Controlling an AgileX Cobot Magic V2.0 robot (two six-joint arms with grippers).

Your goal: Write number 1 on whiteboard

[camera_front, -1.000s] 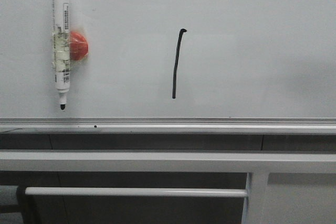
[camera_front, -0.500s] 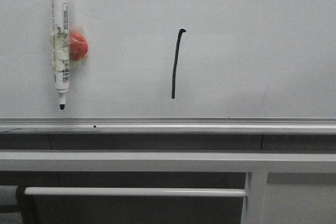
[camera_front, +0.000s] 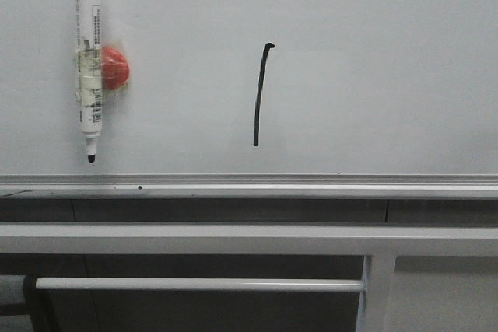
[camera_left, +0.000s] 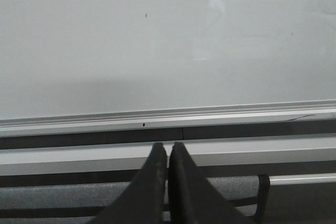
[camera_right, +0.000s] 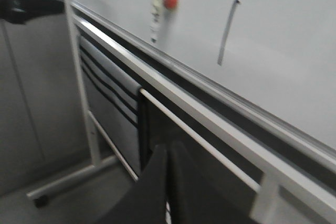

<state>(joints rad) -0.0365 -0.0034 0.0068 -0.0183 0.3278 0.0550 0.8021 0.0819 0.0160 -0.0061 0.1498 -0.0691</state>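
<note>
Thin black hand-drawn number 1 [camera_front: 261, 95] on large white glossy whiteboard [camera_front: 373, 60]; left gripper [camera_left: 168, 153] and right gripper [camera_right: 167, 153] pulled back near, both closed, empty

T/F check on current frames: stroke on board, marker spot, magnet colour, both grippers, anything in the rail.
1. The number 1 is drawn on the whiteboard. True.
2. The marker lies in the lower rail. False: it hangs tip-down against the board, well left of the stroke, above the rail.
3. The magnet beside the marker is blue. False: it is red.
4. The left gripper is shut and empty. True.
5. The right gripper holds the marker. False: its fingers are together with nothing between them, away from the board.
</note>
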